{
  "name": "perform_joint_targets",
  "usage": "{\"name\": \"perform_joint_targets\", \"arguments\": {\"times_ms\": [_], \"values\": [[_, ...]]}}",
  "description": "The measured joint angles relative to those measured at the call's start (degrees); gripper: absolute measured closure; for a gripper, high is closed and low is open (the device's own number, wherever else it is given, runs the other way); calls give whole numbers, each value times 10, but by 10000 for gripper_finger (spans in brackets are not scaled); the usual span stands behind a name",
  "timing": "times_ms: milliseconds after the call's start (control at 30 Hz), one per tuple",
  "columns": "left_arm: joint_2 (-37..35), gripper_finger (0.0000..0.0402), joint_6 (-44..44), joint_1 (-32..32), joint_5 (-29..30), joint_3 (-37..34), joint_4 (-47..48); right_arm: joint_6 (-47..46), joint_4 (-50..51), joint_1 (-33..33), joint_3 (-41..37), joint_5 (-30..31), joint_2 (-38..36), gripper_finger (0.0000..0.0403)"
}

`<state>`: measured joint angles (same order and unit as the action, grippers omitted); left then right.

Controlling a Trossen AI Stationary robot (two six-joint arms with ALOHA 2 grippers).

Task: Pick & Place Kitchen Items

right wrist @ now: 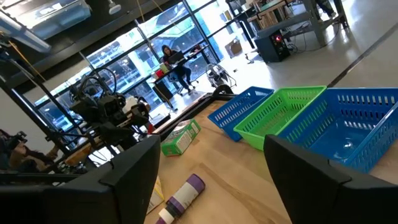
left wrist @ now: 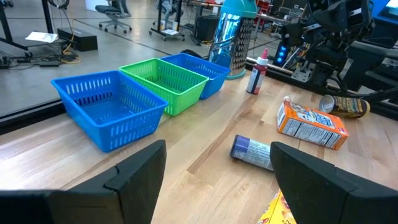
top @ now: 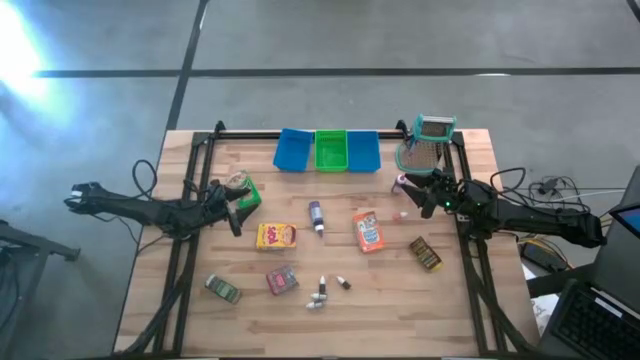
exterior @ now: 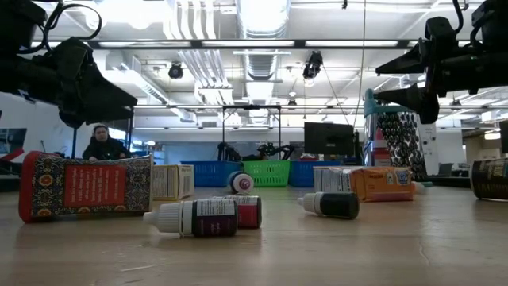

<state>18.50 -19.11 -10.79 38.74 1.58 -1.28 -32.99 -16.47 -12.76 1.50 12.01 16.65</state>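
The tabletop [top: 330, 300] is pale wooden planking framed by dark rails, standing on a grey concrete floor; beyond it the low view shows a bright hall with ceiling ducts, glass walls and a seated person [exterior: 101, 144].

Along the far edge stand three slotted plastic bins side by side, blue [top: 293, 150], green [top: 331, 150] and blue [top: 363, 150]. At the far right corner is a perforated metal grater [top: 428, 140] with a teal handle.

The kitchen items lie scattered over the middle and near part of the tabletop. A purple bottle [top: 316, 215] lies on its side near the centre, long axis running from far edge to near edge. Left of it is a flat yellow-red box [top: 277, 236], right of it an orange box [top: 368, 231] lying slightly askew. A brown can [top: 426, 254] lies diagonally toward the right edge. A green box [top: 243, 190] sits toward the left. Near the front edge are a green packet [top: 222, 289], a pink-red packet [top: 282, 280] and what look like small dropper bottles [top: 320, 294].

The left gripper [top: 232, 207] hovers beside the green box, fingers apart and empty. The right gripper [top: 420, 196] hangs near the grater, fingers likewise spread, holding nothing.
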Motion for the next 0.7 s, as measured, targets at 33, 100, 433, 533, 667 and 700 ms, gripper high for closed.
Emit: {"name": "perform_joint_targets", "arguments": {"times_ms": [33,100,433,533,667,700], "values": [[0,108,0,0,0,0,0,0,0,0,0,0,0,130],[0,108,0,0,0,0,0,0,0,0,0,0,0,135],[0,108,0,0,0,0,0,0,0,0,0,0,0,160],[0,108,0,0,1,0,0,0,0,0,0,0,0,166],[0,108,0,0,3,0,0,0,0,0,0,0,0,166],[0,108,0,0,3,0,0,0,0,0,0,0,0,163]]}}
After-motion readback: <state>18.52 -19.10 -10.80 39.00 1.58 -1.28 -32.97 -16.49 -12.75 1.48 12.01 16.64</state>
